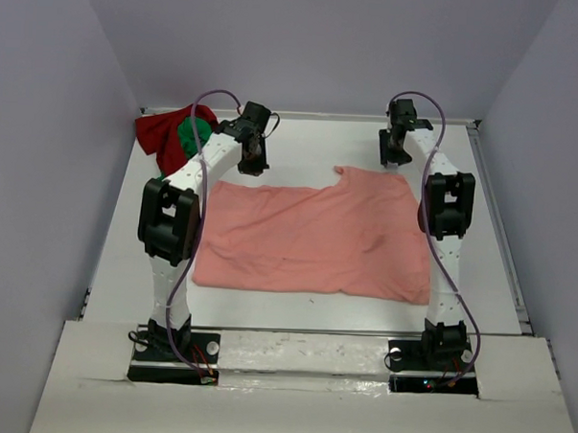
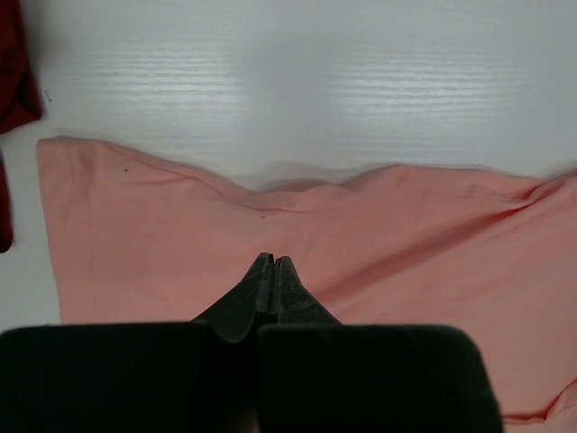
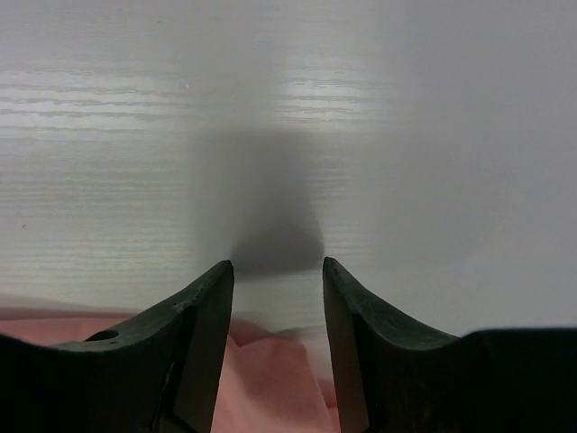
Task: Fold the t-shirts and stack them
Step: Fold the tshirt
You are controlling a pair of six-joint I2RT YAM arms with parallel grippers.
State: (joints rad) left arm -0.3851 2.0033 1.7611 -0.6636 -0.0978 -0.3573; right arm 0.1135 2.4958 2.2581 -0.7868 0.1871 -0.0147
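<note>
Our left gripper (image 2: 273,263) hangs clenched, pinching nothing, above the salmon-pink t-shirt (image 1: 317,239), which lies spread flat on the desk (image 1: 302,145). Our right gripper (image 3: 278,267) stands released at the shirt's far edge. We should part the left, then take both far corners evenly. The dark red t-shirt (image 1: 156,134) and green t-shirt (image 1: 193,136) lie bunched in the far left corner.

Lighting: even, diffuse, from overhead; top view soft, low in contrast. Glare: pale horizontal streaks on the white table (image 3: 135,99) in both wrist views. Shadow: one soft grey patch just ahead of the right gripper (image 3: 278,263); near foreground of both wrist views black, unfocused.
</note>
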